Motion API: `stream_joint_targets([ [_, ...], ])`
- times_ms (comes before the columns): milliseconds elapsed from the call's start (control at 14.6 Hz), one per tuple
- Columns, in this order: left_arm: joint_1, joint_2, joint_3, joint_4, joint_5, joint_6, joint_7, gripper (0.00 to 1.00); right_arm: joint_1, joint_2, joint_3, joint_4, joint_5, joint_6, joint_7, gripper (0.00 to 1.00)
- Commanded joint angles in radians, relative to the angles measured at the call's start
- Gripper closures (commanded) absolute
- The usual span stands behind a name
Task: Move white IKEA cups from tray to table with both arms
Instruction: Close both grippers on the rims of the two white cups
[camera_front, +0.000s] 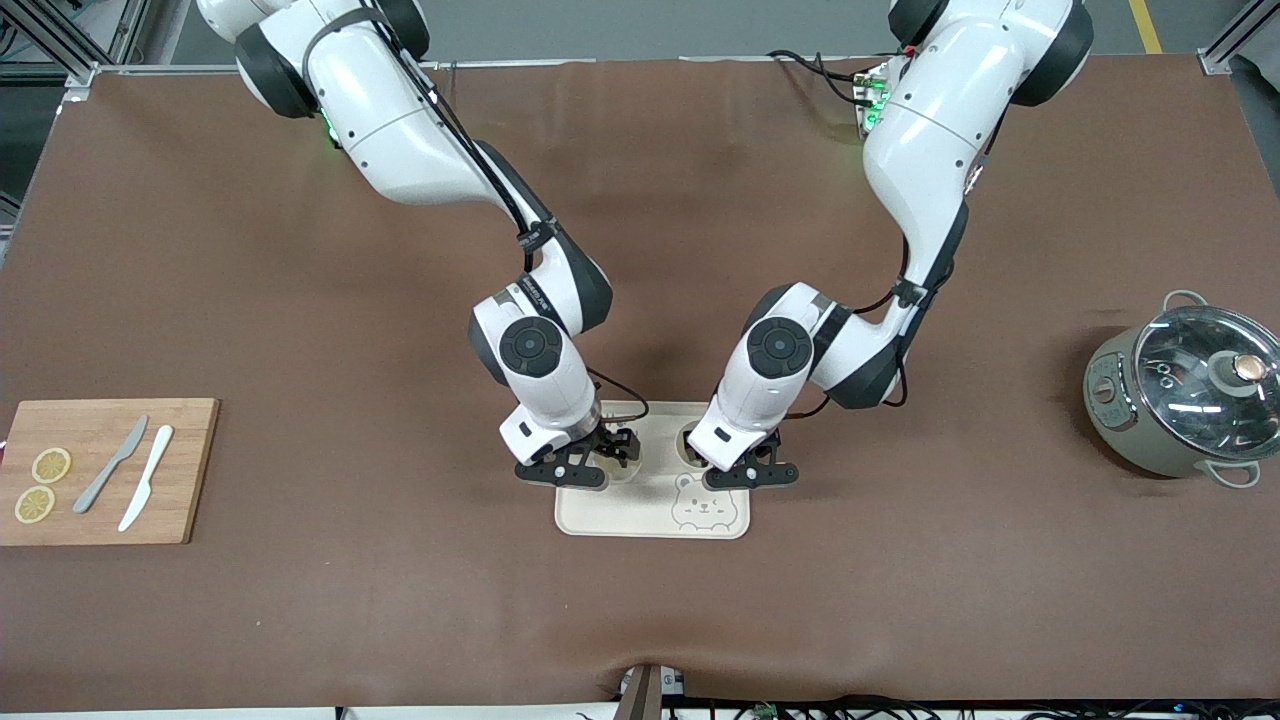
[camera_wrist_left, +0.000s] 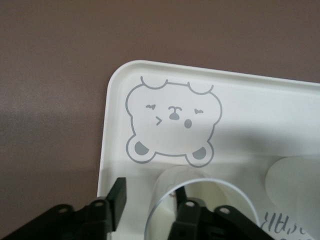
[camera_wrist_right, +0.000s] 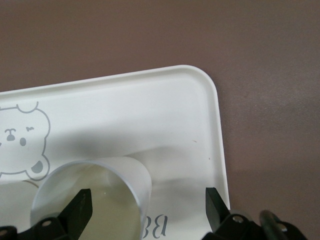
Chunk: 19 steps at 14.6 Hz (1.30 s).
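- Fingers of the black two-finger left gripper (camera_wrist_left: 147, 200) straddled the wall of one small cream-white tapered tumbler (camera_wrist_left: 200, 205): one fingertip (camera_wrist_left: 118, 196) outside the rim, the other down inside the cup; whether they pinched the wall could not be told.
- Fingers of the black right gripper (camera_wrist_right: 147, 205) stood well apart, one fingertip (camera_wrist_right: 80, 209) inside the mouth of the second cream-white tumbler (camera_wrist_right: 95, 200), the other (camera_wrist_right: 216, 206) outside it, over the tray near its edge, gripping nothing.
- Both tumblers stood upright on the flat cream rectangular tray (camera_front: 610, 515) with a grey bear drawing (camera_front: 706, 503), in the half of the tray farther from the front camera than the bear, one toward each arm's end.
- Well off from the tray toward the left arm's end stood a grey-green pot with a glass lid (camera_front: 1185, 395).
- Well off toward the right arm's end lay a bamboo cutting board (camera_front: 180, 480) with two lemon slices (camera_front: 42, 485), a grey knife (camera_front: 110, 464) and a white knife (camera_front: 146, 491).
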<state>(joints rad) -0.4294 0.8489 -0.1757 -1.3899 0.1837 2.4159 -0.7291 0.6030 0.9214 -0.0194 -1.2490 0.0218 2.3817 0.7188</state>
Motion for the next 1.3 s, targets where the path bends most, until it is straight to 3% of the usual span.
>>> stream_joint_targets([
  [0, -0.008, -0.011, 0.007, -0.006, 0.031, 0.003, -0.029, 1.0, 0.005, 0.014, -0.007, 0.025, -0.017, -0.001, 0.022, 0.0],
  [274, -0.002, -0.034, 0.005, -0.014, 0.029, -0.015, -0.03, 1.0, -0.005, 0.013, -0.007, 0.026, -0.013, -0.002, 0.017, 0.5],
  [479, -0.002, -0.079, 0.005, -0.014, 0.03, -0.102, -0.027, 1.0, -0.008, 0.013, -0.005, 0.026, -0.011, -0.002, 0.016, 0.69],
  [616, 0.003, -0.128, 0.002, -0.03, 0.029, -0.185, -0.02, 1.0, -0.008, 0.013, -0.007, 0.025, -0.01, -0.002, 0.017, 0.91],
  [753, 0.012, -0.203, 0.002, -0.102, 0.031, -0.205, -0.007, 1.0, -0.008, 0.013, -0.005, 0.026, -0.01, -0.002, 0.022, 0.98],
  [1095, 0.076, -0.427, -0.002, -0.372, 0.031, -0.198, 0.112, 1.0, -0.034, -0.033, 0.001, 0.03, 0.007, -0.033, 0.013, 1.0],
  [1232, 0.11, -0.528, -0.005, -0.512, 0.029, -0.129, 0.144, 1.0, -0.052, -0.077, 0.004, 0.028, 0.007, -0.122, -0.016, 1.0],
])
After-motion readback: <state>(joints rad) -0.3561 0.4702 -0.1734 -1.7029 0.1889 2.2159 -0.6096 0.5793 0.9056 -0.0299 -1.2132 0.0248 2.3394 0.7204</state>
